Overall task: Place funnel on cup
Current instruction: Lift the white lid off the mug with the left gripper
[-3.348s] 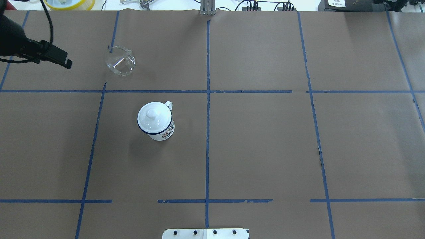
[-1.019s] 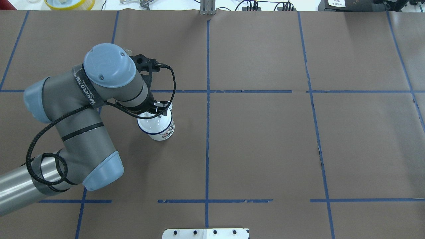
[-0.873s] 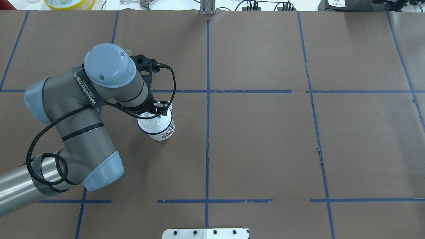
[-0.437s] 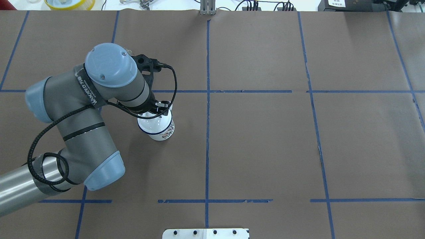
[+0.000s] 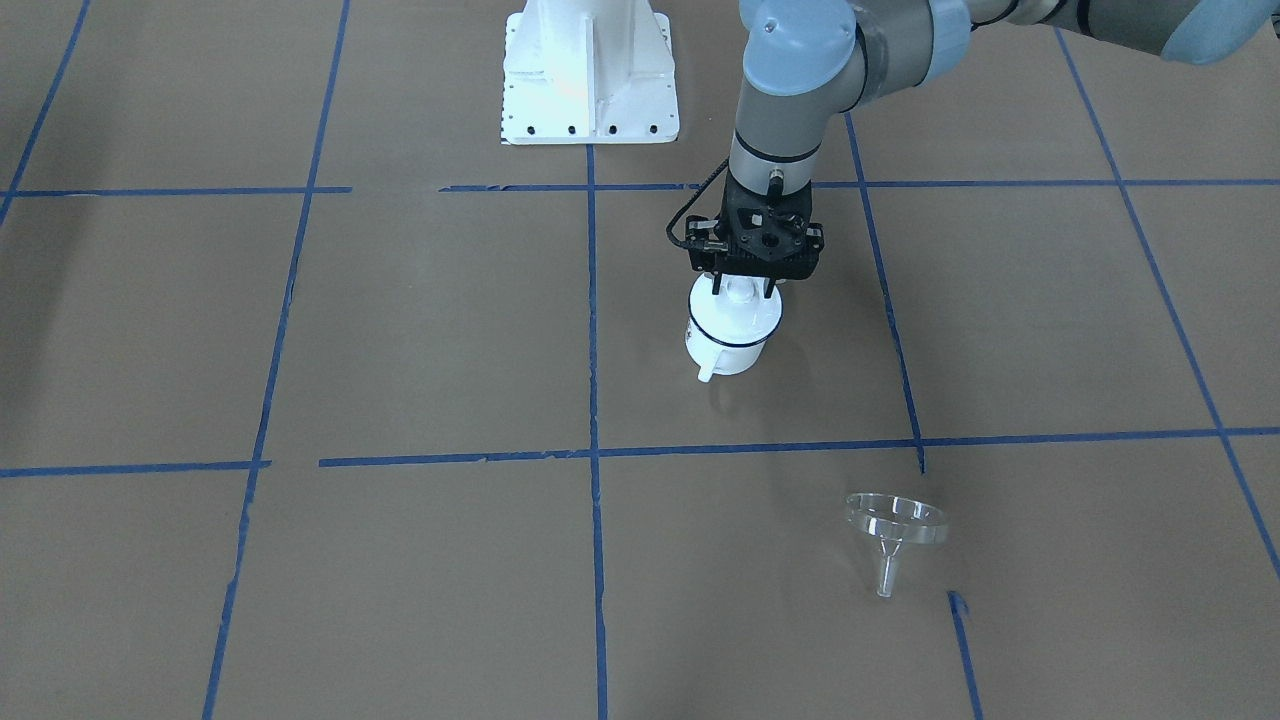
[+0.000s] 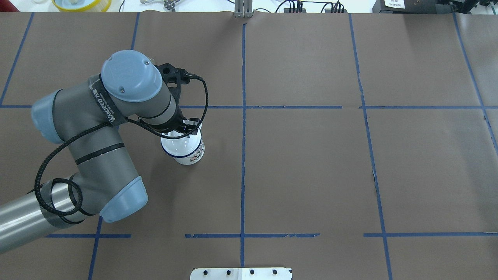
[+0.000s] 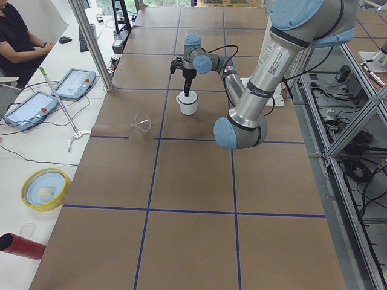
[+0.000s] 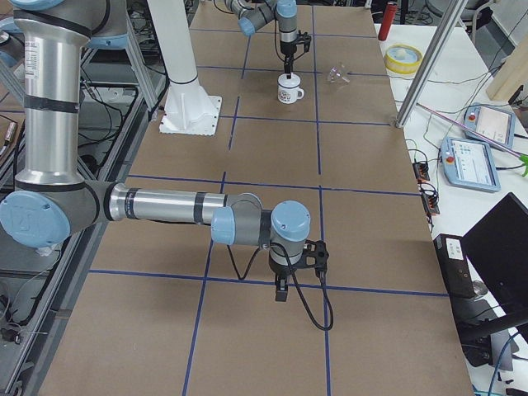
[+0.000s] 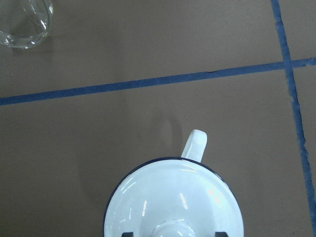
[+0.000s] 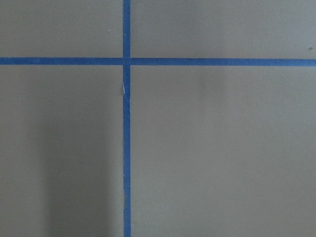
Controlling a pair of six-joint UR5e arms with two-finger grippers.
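While the left claw (image 5: 740,290) hangs right over the cup (image 5: 728,345), its fingers stand apart on either side of the knob of the white lid (image 9: 173,197) that sits on the cup. The clear funnel (image 5: 893,525) lies on the table (image 5: 400,330), well apart from cup and claw. The right claw (image 8: 280,290) hangs low over the table far off; whether it is apart or together cannot be told.

Place: you're working in a robotics lab.
Table: brown paper sheet (image 6: 311,175) gridded with blue tape lines (image 6: 242,175).
Your bench: grey touchscreen teach pendants (image 7: 75,83), silver aluminium frame post (image 7: 91,42).
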